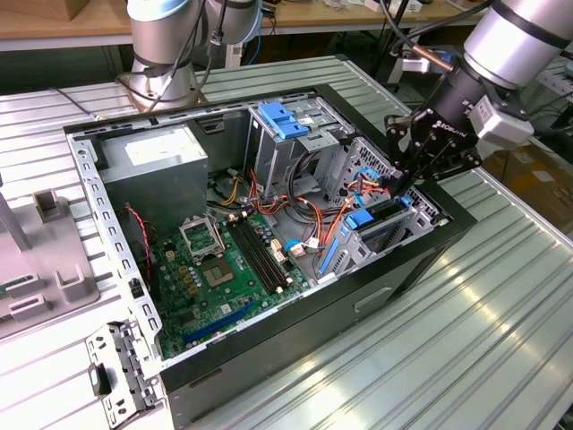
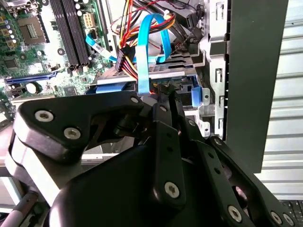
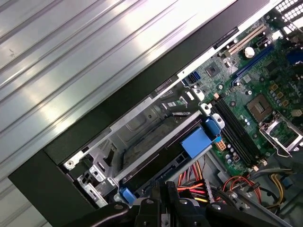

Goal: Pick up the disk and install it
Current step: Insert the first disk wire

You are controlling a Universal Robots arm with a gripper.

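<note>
The disk [image 1: 387,228] sits on edge in the drive cage at the front corner of the open computer case, with its blue side rail and tab [image 3: 196,142] showing. In the first wrist view the disk [image 3: 158,163] is a dark slab lying in the metal bay. In the second wrist view its silver metal [image 2: 175,71] lies under a blue ribbon cable. My gripper [image 1: 400,190] hangs right above the disk. Its fingers [image 2: 160,94] are nearly closed, with the tips at the disk's upper edge and the blue ribbon cable's end between them. My gripper [image 3: 163,187] stands just over the bay.
The case holds a grey power supply [image 1: 157,161], a green motherboard [image 1: 215,269], a bare blue bracket [image 1: 285,121] and loose red, orange and blue cables [image 1: 313,210] beside the bay. A second arm's base [image 1: 166,45] stands behind the case. A grey fixture [image 1: 45,251] sits on the exterior view's left.
</note>
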